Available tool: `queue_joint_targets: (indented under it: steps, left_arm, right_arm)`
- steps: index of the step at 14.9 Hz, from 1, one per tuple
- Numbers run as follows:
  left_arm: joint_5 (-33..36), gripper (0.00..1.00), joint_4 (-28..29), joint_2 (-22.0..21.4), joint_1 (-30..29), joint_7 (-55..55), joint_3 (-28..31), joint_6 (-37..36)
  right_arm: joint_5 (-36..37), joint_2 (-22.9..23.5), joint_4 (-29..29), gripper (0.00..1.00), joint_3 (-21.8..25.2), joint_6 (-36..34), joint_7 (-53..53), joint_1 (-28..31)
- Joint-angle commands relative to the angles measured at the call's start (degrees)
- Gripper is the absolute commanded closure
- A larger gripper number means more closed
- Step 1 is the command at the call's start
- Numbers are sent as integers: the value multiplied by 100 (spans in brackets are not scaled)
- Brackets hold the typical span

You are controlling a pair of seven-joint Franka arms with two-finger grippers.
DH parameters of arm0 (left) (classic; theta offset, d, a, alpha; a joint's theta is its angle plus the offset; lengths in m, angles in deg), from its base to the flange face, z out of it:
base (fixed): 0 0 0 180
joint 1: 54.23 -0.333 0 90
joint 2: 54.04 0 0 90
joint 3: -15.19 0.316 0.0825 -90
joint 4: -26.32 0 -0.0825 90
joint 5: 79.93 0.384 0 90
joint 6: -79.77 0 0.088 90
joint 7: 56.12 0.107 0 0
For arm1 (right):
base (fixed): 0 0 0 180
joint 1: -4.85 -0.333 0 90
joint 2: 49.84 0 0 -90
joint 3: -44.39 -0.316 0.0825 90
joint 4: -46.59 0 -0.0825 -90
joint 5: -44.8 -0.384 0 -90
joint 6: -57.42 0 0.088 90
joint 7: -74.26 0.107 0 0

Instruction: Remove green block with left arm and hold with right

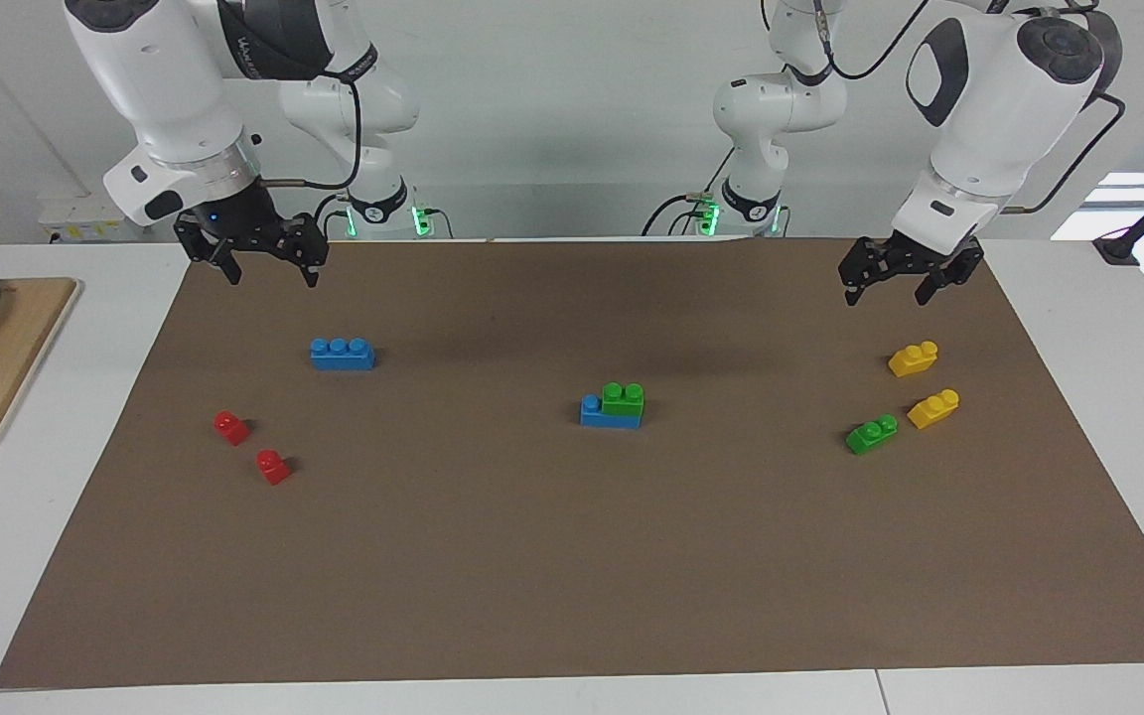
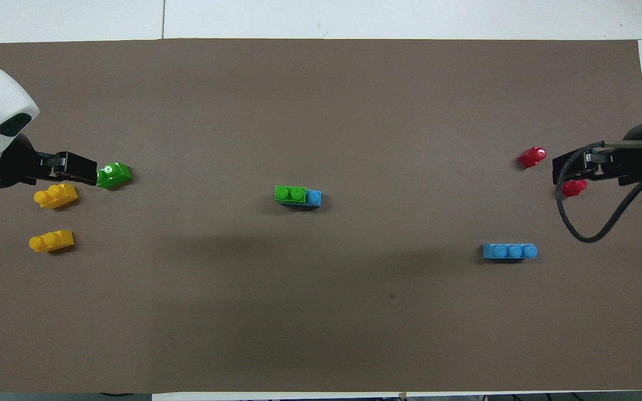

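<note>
green block (image 1: 623,398): bright, two studs, stacked on blue brick (image 1: 595,414) mid-mat | left gripper (image 1: 898,288): spread wide, empty, over mat edge | right gripper (image 1: 267,268): spread wide, empty

Both arms have glossy white rounded shells with dark grey joint caps and black bands. A black cable loops along each forearm. The left gripper (image 1: 897,277) and right gripper (image 1: 265,257) are black, angular linkwork. Green lights glow at both bases.
</note>
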Motion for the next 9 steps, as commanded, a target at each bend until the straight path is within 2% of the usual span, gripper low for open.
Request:
queue_joint_targets:
  steps: [1,4,6,9]
  left_arm:
    - [87,0,8,-15,49,-65,4,-81]
    - [78,0,25,-59,84,-56,4,-125]
    - [69,0,139,-111,75,-65,4,-116]
    - [60,0,429,-261,14,-117,13,-116]
  right_arm:
    - [10,-134,155,0,-48,77,-374,91]
    - [-16,-143,181,0,-48,95,132,38]
    - [-42,-134,225,0,-65,356,607,12]
    - [-429,-134,356,0,-65,446,1687,12]
